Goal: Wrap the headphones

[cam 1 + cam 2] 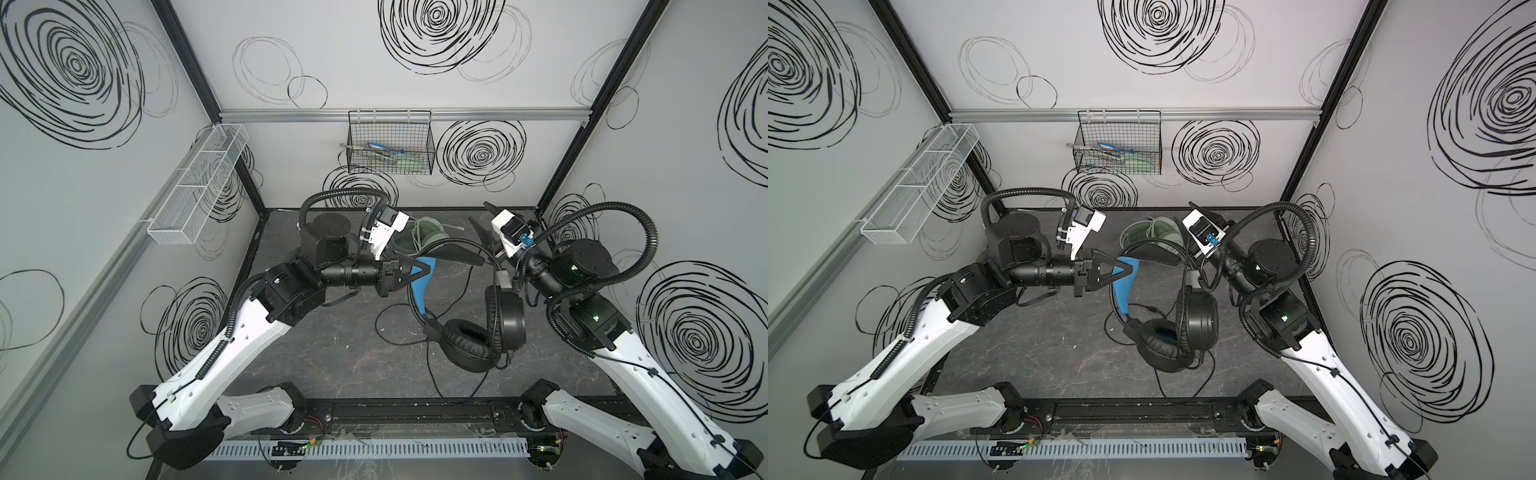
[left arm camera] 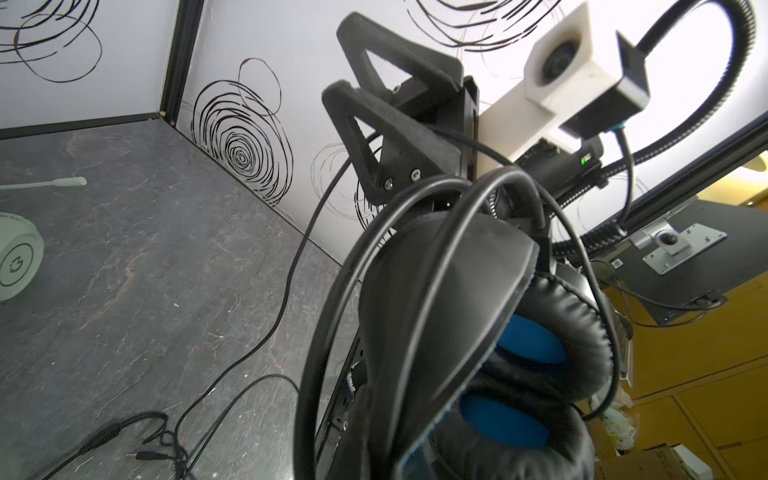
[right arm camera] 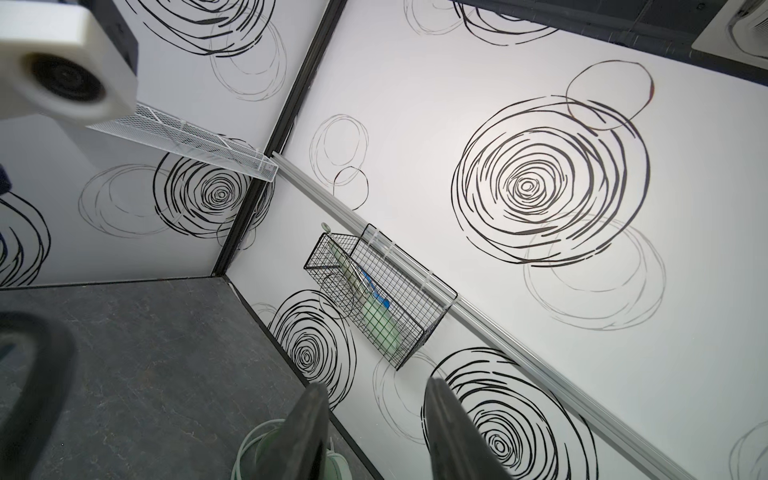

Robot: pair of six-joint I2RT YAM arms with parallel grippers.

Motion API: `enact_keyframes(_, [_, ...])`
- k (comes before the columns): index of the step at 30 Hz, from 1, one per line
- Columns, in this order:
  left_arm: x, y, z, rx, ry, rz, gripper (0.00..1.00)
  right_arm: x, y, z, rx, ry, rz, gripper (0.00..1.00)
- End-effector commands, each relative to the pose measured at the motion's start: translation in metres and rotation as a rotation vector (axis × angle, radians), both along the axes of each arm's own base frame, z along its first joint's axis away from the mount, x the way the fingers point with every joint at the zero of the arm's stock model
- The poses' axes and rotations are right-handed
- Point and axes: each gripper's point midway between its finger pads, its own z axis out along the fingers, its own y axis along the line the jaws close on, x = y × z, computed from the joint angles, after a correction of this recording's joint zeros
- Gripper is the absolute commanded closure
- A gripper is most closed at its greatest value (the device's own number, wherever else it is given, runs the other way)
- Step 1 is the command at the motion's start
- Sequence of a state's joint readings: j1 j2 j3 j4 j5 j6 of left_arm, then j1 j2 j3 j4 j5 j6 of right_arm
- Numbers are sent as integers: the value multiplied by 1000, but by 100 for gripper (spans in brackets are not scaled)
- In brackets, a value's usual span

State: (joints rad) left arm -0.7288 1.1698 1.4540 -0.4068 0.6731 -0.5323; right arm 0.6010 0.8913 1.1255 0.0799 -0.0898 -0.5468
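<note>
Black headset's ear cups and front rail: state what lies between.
In both top views, one loose loop of black cord lies on the tabletop between the black headset's ear cups and the front rail; otherwise bare.

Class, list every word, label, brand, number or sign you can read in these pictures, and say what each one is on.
No readable words or numbers anywhere.
Mint-green headphones: round outline emblem on the ear cup, a symbol, not letters.
Black headphones: no lettering shows.
Small sticker beyond the frame: too small to read.
Walls: scribbled spirals only, no writing.
</note>
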Motion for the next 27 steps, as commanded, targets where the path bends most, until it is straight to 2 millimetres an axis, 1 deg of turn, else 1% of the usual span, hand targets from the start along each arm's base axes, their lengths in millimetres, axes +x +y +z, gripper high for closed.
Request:
enact_keyframes(1, [-18, 4, 60, -193, -99, -54, 100, -10, -6, 18, 86, -43, 30, 57])
enact_keyframes(6, [-19, 4, 73, -242, -110, -63, 100, -17, -6, 22, 144, -37, 73, 55])
enact_keyframes(9, [-20, 6, 83, -283, -108, -70, 100, -23, -9, 28, 180, -39, 91, 53])
enact_keyframes(13, [-22, 7, 97, -316, -119, -76, 100, -35, -12, 39, 231, -34, 140, 49])
enact_keyframes(16, [-23, 9, 104, -335, -124, -76, 100, -36, -9, 35, 244, -9, 162, 49])
enact_keyframes(21, [-23, 13, 118, -396, -125, -62, 100, -30, -7, 23, 284, 26, 177, 49])
enact_keyframes(23, [-23, 15, 125, -430, -126, -54, 100, -28, -4, 16, 296, 49, 188, 49])
enact_keyframes(27, [-22, 19, 141, -486, -142, -44, 100, -25, -1, 9, 331, 76, 209, 49])
